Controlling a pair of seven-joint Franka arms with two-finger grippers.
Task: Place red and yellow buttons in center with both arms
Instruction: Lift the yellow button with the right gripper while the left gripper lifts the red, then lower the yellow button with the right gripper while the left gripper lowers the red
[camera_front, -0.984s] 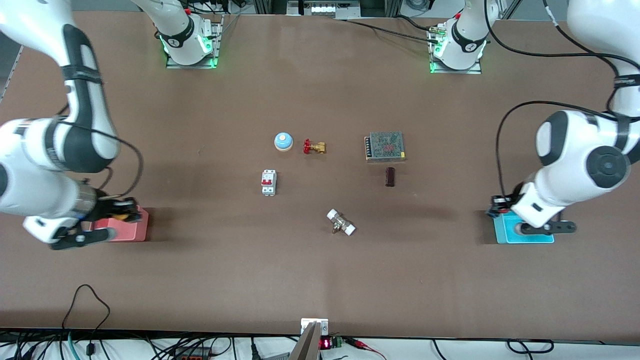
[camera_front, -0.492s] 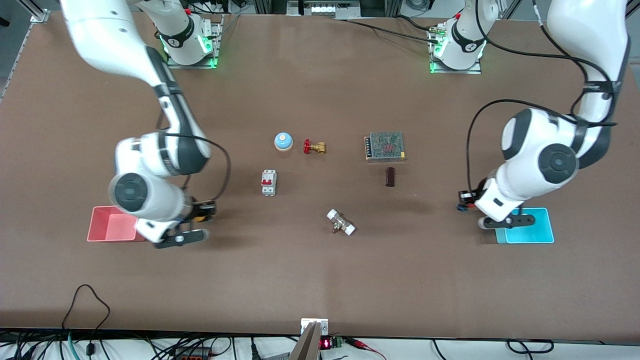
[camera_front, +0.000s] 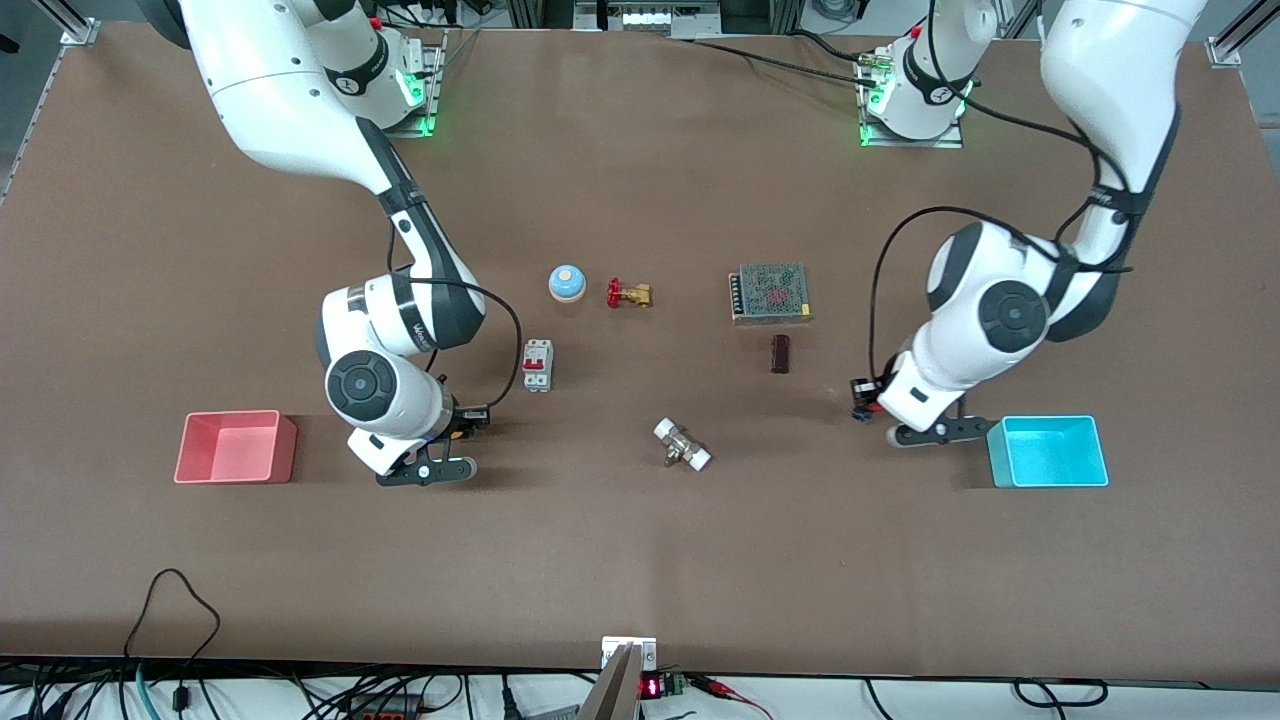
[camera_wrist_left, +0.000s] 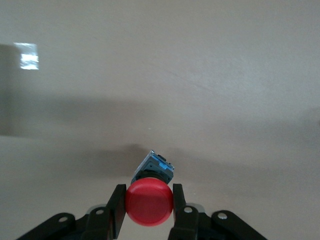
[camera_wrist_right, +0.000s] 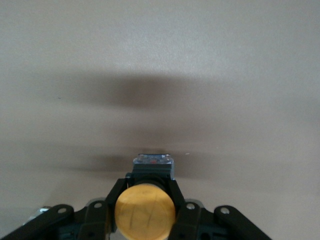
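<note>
My left gripper (camera_front: 864, 400) is shut on the red button (camera_wrist_left: 149, 202) and holds it over bare brown tabletop between the cyan tray and the dark cylinder. In the left wrist view the gripper (camera_wrist_left: 149, 189) has its fingers pressed on both sides of the red cap. My right gripper (camera_front: 468, 420) is shut on the yellow button (camera_wrist_right: 145, 212) and holds it over bare tabletop between the pink tray and the circuit breaker. In the right wrist view the gripper (camera_wrist_right: 146, 184) clamps the button's black body under the yellow cap.
A pink tray (camera_front: 235, 447) sits toward the right arm's end and a cyan tray (camera_front: 1047, 451) toward the left arm's end. In the middle lie a blue bell (camera_front: 566, 283), red-handled valve (camera_front: 627, 294), circuit breaker (camera_front: 537, 365), power supply (camera_front: 769, 292), dark cylinder (camera_front: 780, 353) and white-ended fitting (camera_front: 682, 445).
Both arms have swung from over their trays toward the table's middle, each carrying its button. Both trays now show uncovered.
</note>
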